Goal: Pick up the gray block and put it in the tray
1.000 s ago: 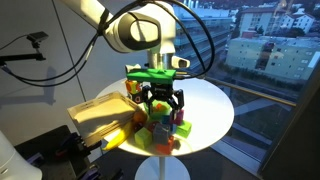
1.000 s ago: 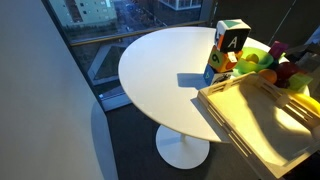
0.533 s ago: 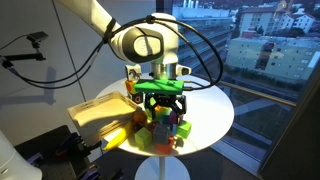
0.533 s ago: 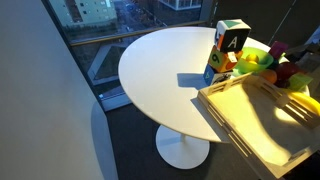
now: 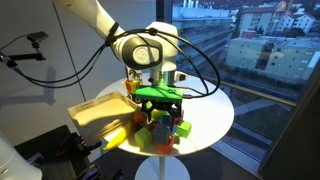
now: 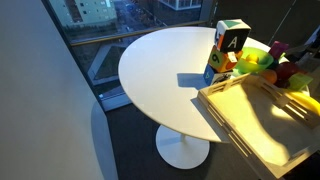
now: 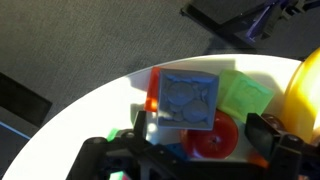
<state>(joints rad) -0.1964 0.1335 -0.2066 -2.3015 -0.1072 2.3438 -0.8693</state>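
Note:
In the wrist view the gray block (image 7: 185, 98) is a dull blue-gray cube with an embossed top, lying on an orange-red block among toys. My gripper (image 7: 205, 135) is open, with a dark finger on each side, and holds nothing. The block lies just beyond the fingertips. In an exterior view the gripper (image 5: 162, 106) hangs low over the toy pile and the block shows below it. The tray, pale wood with low walls, shows in both exterior views (image 5: 98, 115) (image 6: 250, 120) beside the pile.
A green cube (image 7: 245, 97), a red round toy (image 7: 212, 140) and a yellow object (image 7: 305, 90) crowd the gray block. A tall letter box (image 6: 228, 48) and a green bowl (image 6: 255, 60) stand by the tray. The round table's edge (image 5: 225, 125) is close.
The gripper has come down a little closer to the toy pile and turned slightly. The toys and the tray have not moved.

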